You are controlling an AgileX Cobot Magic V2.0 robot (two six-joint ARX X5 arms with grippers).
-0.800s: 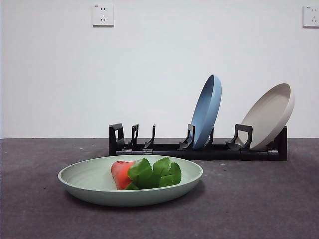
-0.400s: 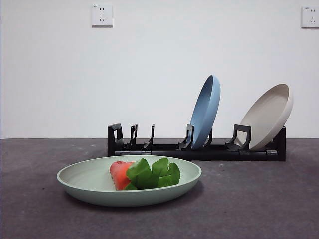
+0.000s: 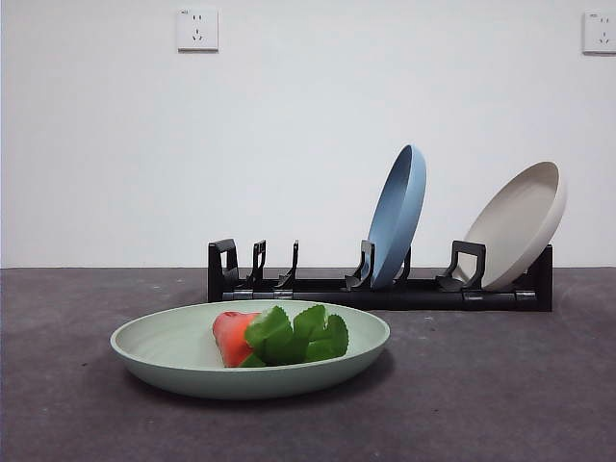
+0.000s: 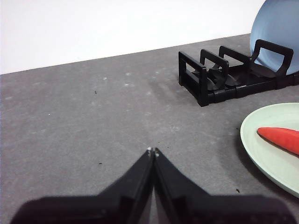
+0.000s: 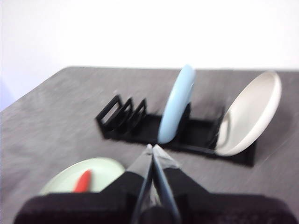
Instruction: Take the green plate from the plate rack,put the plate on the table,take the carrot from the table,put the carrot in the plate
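The green plate (image 3: 183,351) lies flat on the table (image 3: 500,385) in the lower left of the front view, with the carrot (image 3: 234,335) inside it — orange body toward the left, its green leaves (image 3: 300,335) bunched toward the right. Behind it, across the middle of the frame, stands the rack (image 3: 318,287), its left slots bare; a blue plate (image 3: 397,217) stands nearly upright in a slot right of centre and a beige plate (image 3: 520,226) leans at the right end. No arm shows in the front view. In the left wrist view the left gripper (image 4: 153,151) hangs above bare table, its jaws pressed together tip to tip and holding nothing, with the plate and carrot at the right edge of the frame and the rack end in the upper right. The right wrist view is blurred — the right gripper (image 5: 152,148) has its jaws closed on nothing too, with the rack and both standing plates beyond it and the green plate in the lower left
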